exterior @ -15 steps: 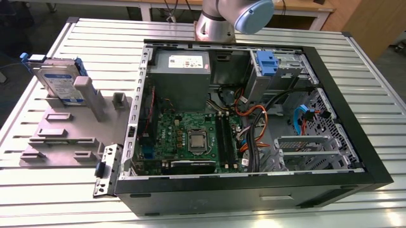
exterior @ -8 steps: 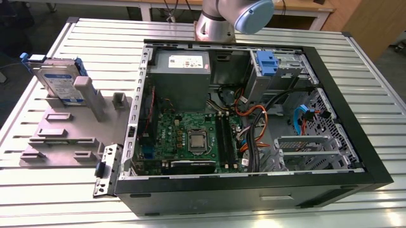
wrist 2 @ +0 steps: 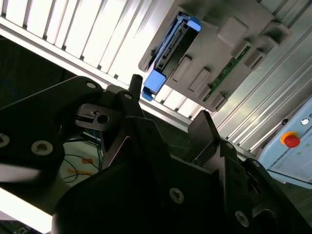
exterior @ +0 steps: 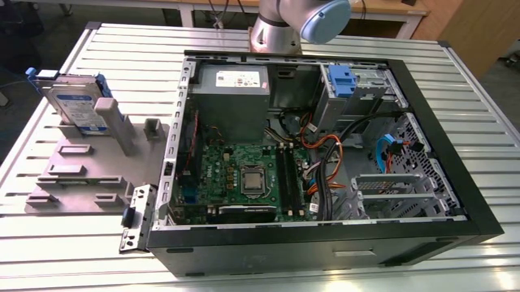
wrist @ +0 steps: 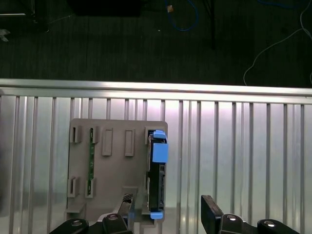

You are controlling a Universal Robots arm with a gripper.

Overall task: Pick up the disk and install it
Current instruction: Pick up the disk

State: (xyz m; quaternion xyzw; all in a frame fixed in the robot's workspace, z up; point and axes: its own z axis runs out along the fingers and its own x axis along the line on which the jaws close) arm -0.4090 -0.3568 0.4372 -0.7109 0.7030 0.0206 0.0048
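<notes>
2 dark fingers of the gripper (wrist: 168, 212) stand wide apart with nothing between them, and the second wrist view shows the gripper (wrist 2: 169, 100) just as spread and bare. It hangs clear of the slatted table (exterior: 122, 48), looking down on the grey fixture (wrist: 112, 170), touching nothing.

The disk (exterior: 77, 106) stands on edge in that fixture (exterior: 81, 182), toward 10 o'clock in the exterior view and well apart from the open computer case (exterior: 325, 249), which fills the middle and the 3 o'clock side. In the first wrist view the disk (wrist: 157, 180) shows edge-on, a thin dark slab with blue carrier tabs at both ends.

Several things could go wrong, by my reading:
- The upper edge is narrow. A descent that comes in skewed could land 1 finger on the edge instead of beside it and jam the disk into its slot.
- A grey post (exterior: 114, 121) rises just beside the disk, at its 3 o'clock. A finger on that side could strike it.
- The blue carrier is plastic. A grip on the tabs alone, not the metal body, could flex and let the disk tilt or slip.
- Inside the case, orange and black cables (exterior: 325, 152) lie near the drive cage (exterior: 357, 85) at 4 o'clock. A tilted disk could snag them or catch on the cage rim.
</notes>
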